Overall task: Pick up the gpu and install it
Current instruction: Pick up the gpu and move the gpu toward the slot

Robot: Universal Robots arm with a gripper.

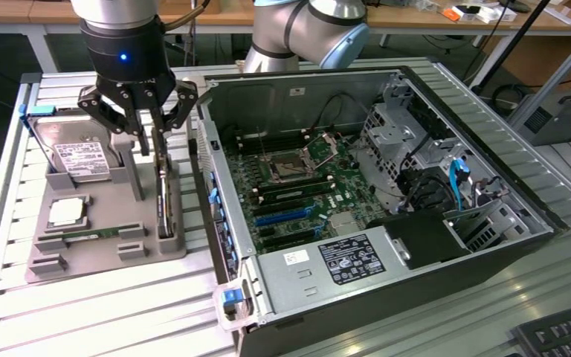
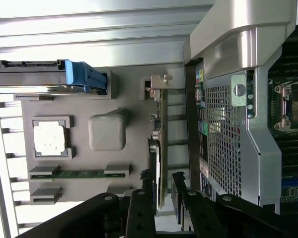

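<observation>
Pointing straight down in the upper left of the exterior view, my gripper sits low over the tray. Its fingers are closed, one on each side of the gpu. In the wrist view I see the card between the two fingers, and I am clamped on it, not just astride it. The gpu stands on its long edge, seated in a slot along the side of the tray nearest the case. It runs from just under my fingertips down toward the lower part of the frame. To the exterior view's left of the card, the tray carries the drive at its upper end, the cpu below that, and the ram lower down in its own slot. The tray rests on the table, just beside the case. The case lies on its side with the panel off and takes up the centre and right of the frame. Inside it the motherboard faces up, well apart from the card.
</observation>
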